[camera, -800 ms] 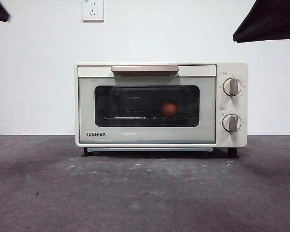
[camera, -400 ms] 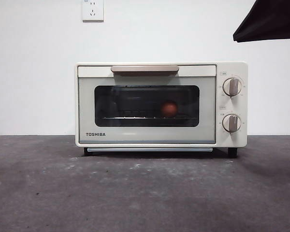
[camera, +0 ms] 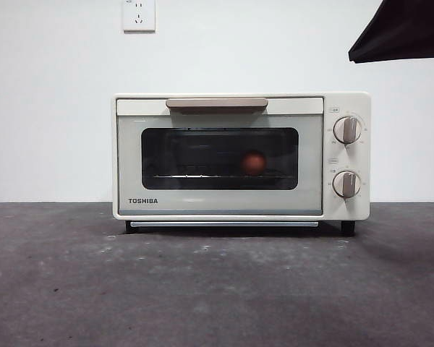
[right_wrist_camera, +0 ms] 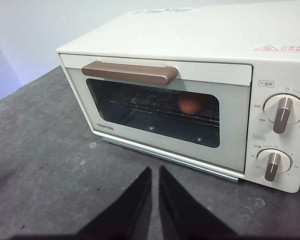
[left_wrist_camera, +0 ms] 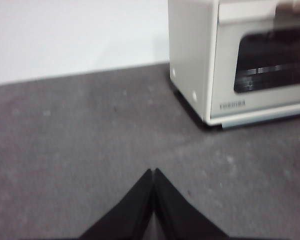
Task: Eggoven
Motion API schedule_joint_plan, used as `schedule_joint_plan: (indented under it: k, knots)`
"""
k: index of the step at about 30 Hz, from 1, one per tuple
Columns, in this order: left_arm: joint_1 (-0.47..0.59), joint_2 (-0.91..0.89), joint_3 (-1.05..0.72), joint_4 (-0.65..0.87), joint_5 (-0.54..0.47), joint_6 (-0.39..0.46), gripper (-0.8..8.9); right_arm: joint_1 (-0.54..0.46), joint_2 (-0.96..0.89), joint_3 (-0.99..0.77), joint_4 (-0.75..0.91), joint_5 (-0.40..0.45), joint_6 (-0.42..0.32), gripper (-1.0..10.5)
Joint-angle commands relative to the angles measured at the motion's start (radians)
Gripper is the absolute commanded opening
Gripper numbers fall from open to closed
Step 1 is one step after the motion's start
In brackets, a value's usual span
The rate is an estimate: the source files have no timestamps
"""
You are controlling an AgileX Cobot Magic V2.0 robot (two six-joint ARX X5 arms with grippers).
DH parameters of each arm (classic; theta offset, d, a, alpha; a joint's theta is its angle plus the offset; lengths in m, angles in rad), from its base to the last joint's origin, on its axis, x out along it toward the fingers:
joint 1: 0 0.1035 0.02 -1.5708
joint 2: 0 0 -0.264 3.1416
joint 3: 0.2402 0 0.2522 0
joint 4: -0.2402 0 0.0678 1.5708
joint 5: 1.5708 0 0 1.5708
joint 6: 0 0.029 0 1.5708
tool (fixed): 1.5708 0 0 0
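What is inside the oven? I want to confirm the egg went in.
Behind the shut door's glass, the egg sits on the wire rack inside the oven. The dark interior hides anything else.

The table [camera: 217, 289] has a dark grey, mottled top with pale scuffs and specks across it. One thing stands directly on it: the cream toaster oven [camera: 241, 155], set toward the far edge near the white wall, resting on short dark feet, door shut.
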Motion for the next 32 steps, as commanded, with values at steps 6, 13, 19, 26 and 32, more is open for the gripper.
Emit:
schedule_joint_plan:
  k: [6, 13, 19, 26, 32]
  knots:
    - [0.002, -0.056, -0.015, -0.136, -0.004, -0.01, 0.08, 0.008, 0.003, 0.004, 0.011, 0.003, 0.002, 0.1]
    - [0.002, -0.056, -0.015, -0.135, -0.004, -0.027, 0.08, 0.008, 0.003, 0.004, 0.011, 0.003, 0.002, 0.1]
    - [0.002, -0.056, -0.015, -0.135, -0.004, -0.028, 0.07, 0.008, 0.003, 0.004, 0.011, 0.003, 0.002, 0.1]
    - [0.002, -0.056, -0.015, -0.135, -0.004, -0.027, 0.08, 0.008, 0.003, 0.004, 0.011, 0.003, 0.002, 0.1]
    - [0.002, -0.056, -0.015, -0.135, -0.004, -0.027, 0.08, 0.008, 0.003, 0.004, 0.011, 0.003, 0.002, 0.1]
